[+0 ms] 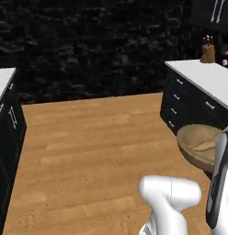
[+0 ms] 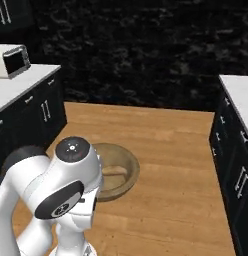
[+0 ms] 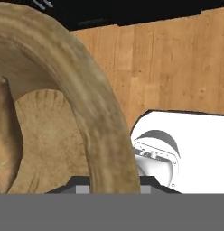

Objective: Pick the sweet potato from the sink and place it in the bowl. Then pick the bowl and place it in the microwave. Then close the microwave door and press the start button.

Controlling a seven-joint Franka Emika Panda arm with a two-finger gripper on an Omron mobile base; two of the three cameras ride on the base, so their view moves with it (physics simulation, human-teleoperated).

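One narrow pinch and nothing more: gripper [image 3: 112, 182] clenched on the rim of the bowl [image 3: 93, 103], with the thick wooden edge running up between the two finger tips. Grasps at the edge only, not under the body, so most of the weight hangs to one side of the jaws.

Inside the bowl, a pale long shape [image 1: 206, 146], most likely the potato, lying loose on the tan bottom. Cannot tell if it touches the wall.

Seen from the base, hangs above the wood floor [image 1: 88, 151], close in front of the white arm [image 2: 71, 185], with dark cabinets [image 1: 180, 103] near on one side and a counter [image 1: 203, 78] above them. Not yet in the microwave, by the look of things, so some carrying remains.

Possible troubles from here:
- Turning of the bowl in the jaws. Smooth rounded rim, heavy side far from the grip; a quick swing or a sudden stop of the base may make it sag or slide out, and then down to the floor.
- Loss of the potato. If the bowl tips, may roll over the low wall.
- Knock against the cabinets or the counter edge when passing near, enough to break the thin hold.
- Contact with the arm itself, since the bowl rides very close to it.

Best handled slowly, rim kept level, wide berth from the cabinets.
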